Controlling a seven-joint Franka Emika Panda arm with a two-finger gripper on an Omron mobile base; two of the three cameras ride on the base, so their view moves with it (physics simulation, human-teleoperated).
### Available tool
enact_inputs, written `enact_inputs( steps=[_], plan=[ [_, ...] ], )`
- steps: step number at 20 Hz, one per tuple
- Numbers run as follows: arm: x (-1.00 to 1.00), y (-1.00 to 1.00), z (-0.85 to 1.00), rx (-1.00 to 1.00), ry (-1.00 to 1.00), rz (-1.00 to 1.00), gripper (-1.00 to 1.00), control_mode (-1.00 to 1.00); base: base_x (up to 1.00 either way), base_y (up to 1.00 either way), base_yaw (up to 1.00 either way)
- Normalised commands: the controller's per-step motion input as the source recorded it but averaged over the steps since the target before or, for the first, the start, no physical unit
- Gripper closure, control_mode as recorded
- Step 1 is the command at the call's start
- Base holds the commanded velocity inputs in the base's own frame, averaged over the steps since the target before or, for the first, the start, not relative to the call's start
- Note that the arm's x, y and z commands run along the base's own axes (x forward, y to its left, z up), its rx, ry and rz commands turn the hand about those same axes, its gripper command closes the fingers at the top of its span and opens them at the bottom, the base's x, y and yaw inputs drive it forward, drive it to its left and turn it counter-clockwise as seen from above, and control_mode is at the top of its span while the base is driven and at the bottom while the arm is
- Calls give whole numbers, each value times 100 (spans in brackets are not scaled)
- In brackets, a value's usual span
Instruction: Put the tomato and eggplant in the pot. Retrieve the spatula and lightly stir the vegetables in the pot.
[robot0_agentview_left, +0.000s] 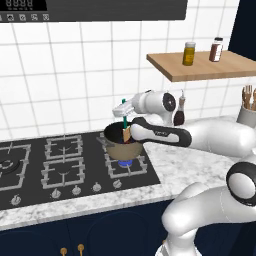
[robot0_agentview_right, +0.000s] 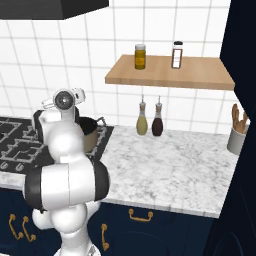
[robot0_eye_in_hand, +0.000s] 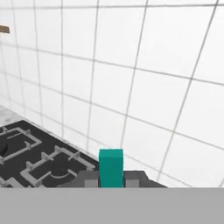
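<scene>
- The hand (robot0_agentview_left: 123, 107) is clamped shut on the spatula (robot0_agentview_left: 124, 116), gripping the top end of its thin green handle; in the hand view the green handle (robot0_eye_in_hand: 110, 168) stands up between the two dark finger tips.
- The spatula hangs nearly upright from that grip, its pale blade end dipped into the pot (robot0_agentview_left: 121, 146). Holding it by the far end keeps the hand itself above the rim, which I judge is what stirring needs.
- The hand is turned sideways toward the tiled wall, so its camera looks along the wall and across the hob, not down into the pot.
- The pot sits on the burner at the right edge of the hob (robot0_agentview_left: 30, 167), close to where the hob meets the marble table (robot0_agentview_left: 190, 167). In the right base view its rim and a grey handle (robot0_agentview_right: 95, 122) peek out behind the arm.
- Something dark red shows inside the pot beside the blade, most likely the tomato or the eggplant, but it is too small to tell which; no vegetable lies loose on the table.
- By my reading, the vegetables are in and the stirring step is under way.
- On the table's far right corner stands a holder of wooden utensils (robot0_agentview_left: 247, 107), well apart.
</scene>
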Motion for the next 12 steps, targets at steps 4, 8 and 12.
enact_inputs(
  steps=[4,8,12],
  plan=[
    [0,0,-28,0,19,-5,100,-100,0,0,0],
    [0,0,-44,0,5,-2,100,-100,0,0,0],
    [6,0,-55,0,-2,0,100,-100,0,0,0]
  ],
)
